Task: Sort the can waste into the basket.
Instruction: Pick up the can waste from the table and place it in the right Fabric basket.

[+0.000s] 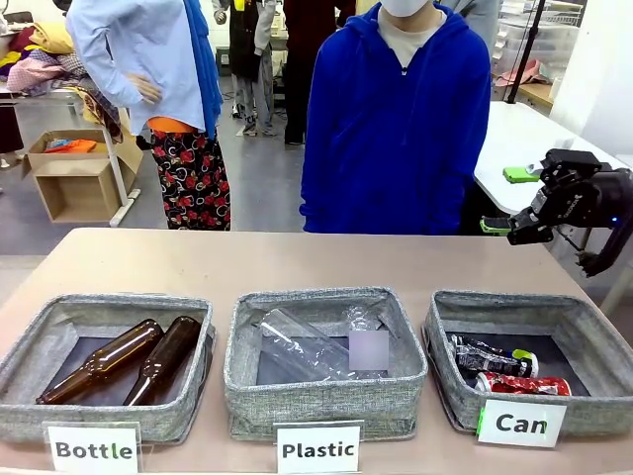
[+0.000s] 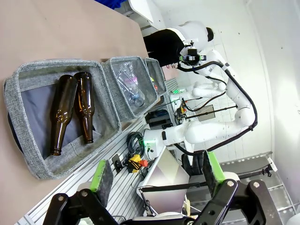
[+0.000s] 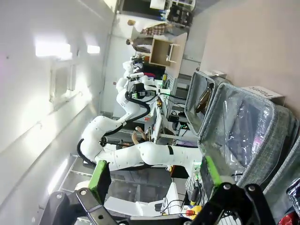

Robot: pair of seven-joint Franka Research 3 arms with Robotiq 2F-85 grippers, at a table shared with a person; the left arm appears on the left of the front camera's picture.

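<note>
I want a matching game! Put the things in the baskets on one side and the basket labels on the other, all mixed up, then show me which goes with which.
Things:
1. brown glass bottles
2. clear plastic bottles
3. crushed cans

Basket labels:
A. "Can"
B. "Bottle"
C. "Plastic"

Pairs: 1-B, 2-C, 3-A.

The two brown glass bottles lie in the left basket, the clear plastic bottles in the middle basket, and the crushed cans, one red and one black, in the right basket.
</note>
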